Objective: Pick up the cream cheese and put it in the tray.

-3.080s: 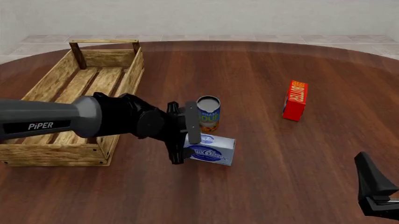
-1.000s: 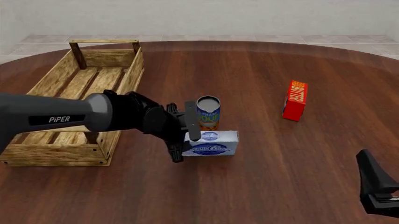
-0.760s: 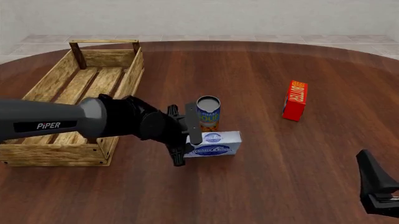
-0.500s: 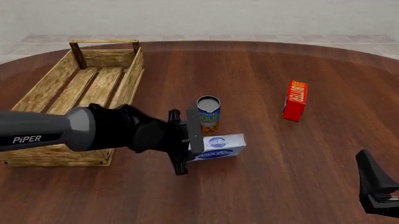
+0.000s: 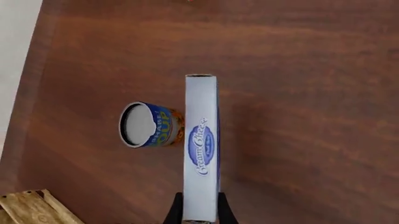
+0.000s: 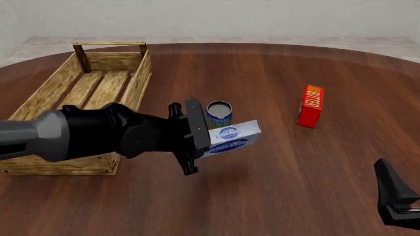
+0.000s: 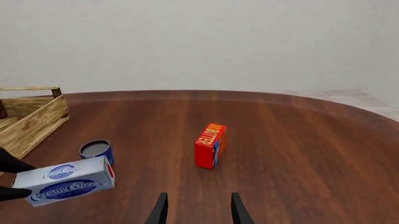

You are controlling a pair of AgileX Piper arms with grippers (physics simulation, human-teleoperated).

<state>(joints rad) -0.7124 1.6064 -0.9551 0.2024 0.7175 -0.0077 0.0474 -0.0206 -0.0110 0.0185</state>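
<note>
Pinching the cream cheese (image 6: pixel 229 138), the left end effector (image 6: pixel 194 137) holds it beside the can (image 6: pixel 219 114).

A bare simulated room, probably a stand-in for a home dining corner: a round dark-wood table (image 6: pixel 276 196) fills the scene, with pale floor tiles (image 6: pixel 262 40) and a plain white wall (image 6: pixel 217 17) on the far side. Groceries suggest a kitchen: a soup can (image 6: pixel 219 114), a red box (image 6: pixel 310 106), and a slatted wooden tray (image 6: pixel 46 88) at far left.
</note>
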